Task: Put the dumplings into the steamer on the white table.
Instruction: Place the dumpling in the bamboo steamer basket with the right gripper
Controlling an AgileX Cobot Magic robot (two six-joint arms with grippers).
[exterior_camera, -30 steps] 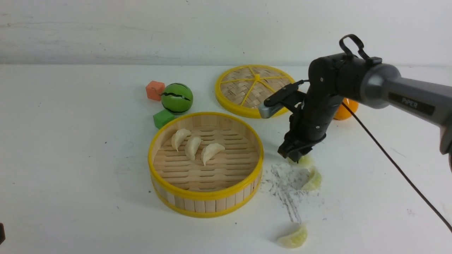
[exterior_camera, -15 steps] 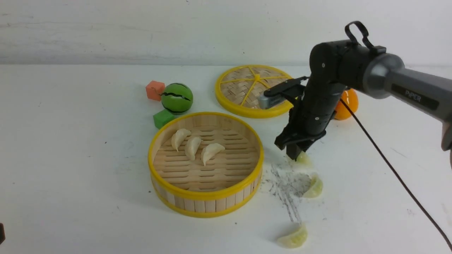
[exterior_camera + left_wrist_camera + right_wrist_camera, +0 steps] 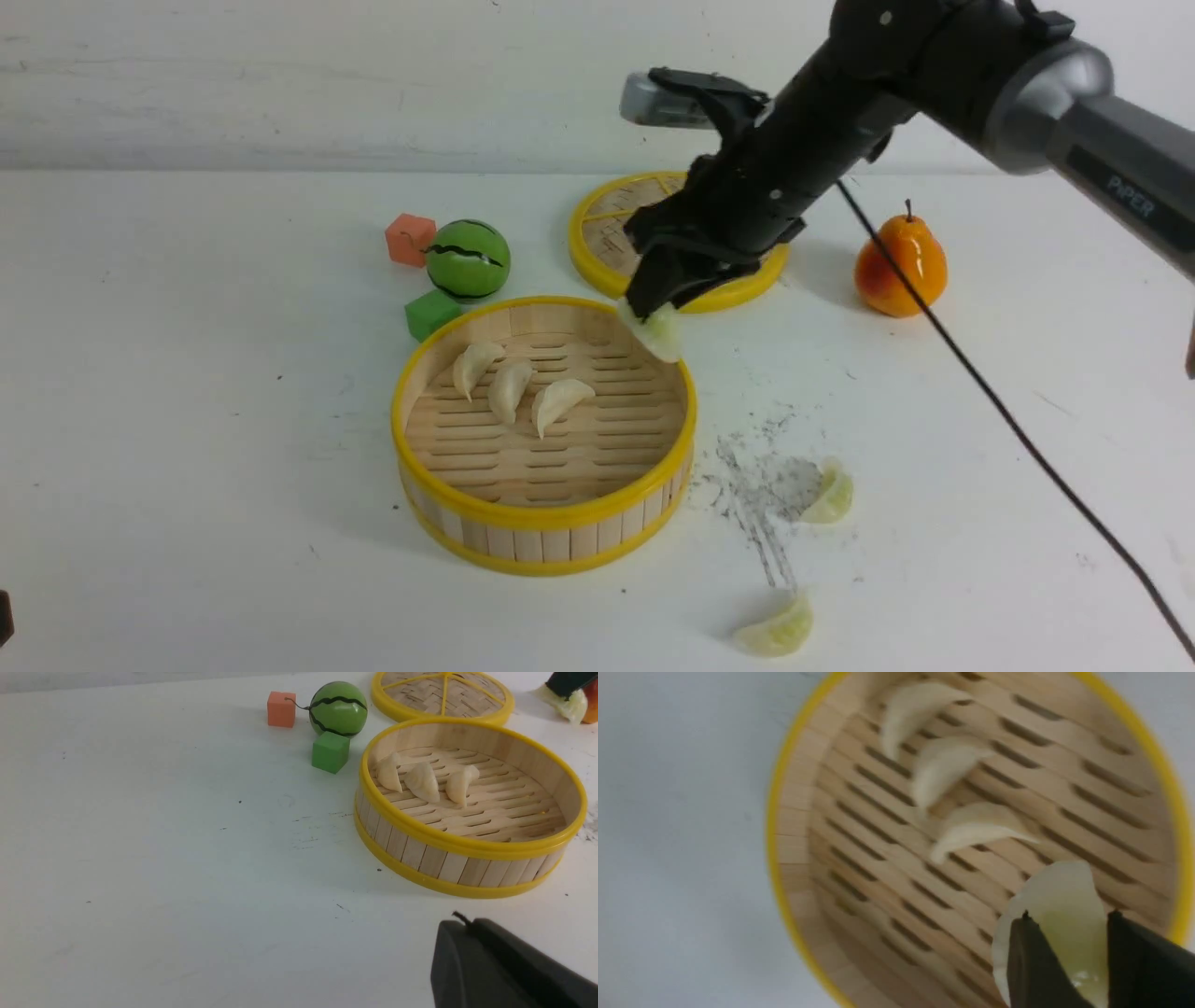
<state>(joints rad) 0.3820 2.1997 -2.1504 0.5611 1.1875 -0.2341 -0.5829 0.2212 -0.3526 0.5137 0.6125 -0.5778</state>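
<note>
The right fingers (image 3: 1034,966) are narrowed onto a pale green dumpling (image 3: 1057,891) and pinch it by one end, so most of it sticks out past the tips. In the front view it hangs in the air over the far right part of the steamer (image 3: 544,514), just above the yellow rim and clear of the slatted floor.

Inside the steamer lie three cream dumplings (image 3: 510,390) in a close row on the far left part of the floor.

Two loose dumplings, both green, lie on the table (image 3: 187,392) to the right of the steamer. One (image 3: 829,495) is at the edge of a patch of dark scuff marks (image 3: 761,481). The other (image 3: 777,630) is nearer the robot.

Behind the steamer the woven lid (image 3: 607,245) lies flat, partly hidden by the right arm, with a pear (image 3: 901,266) to its right. A watermelon ball (image 3: 468,259), an orange cube (image 3: 410,239) and a green cube (image 3: 431,313) sit by the steamer's far left rim.

Of the left fingers (image 3: 490,961) only a dark piece shows; they are shut.
</note>
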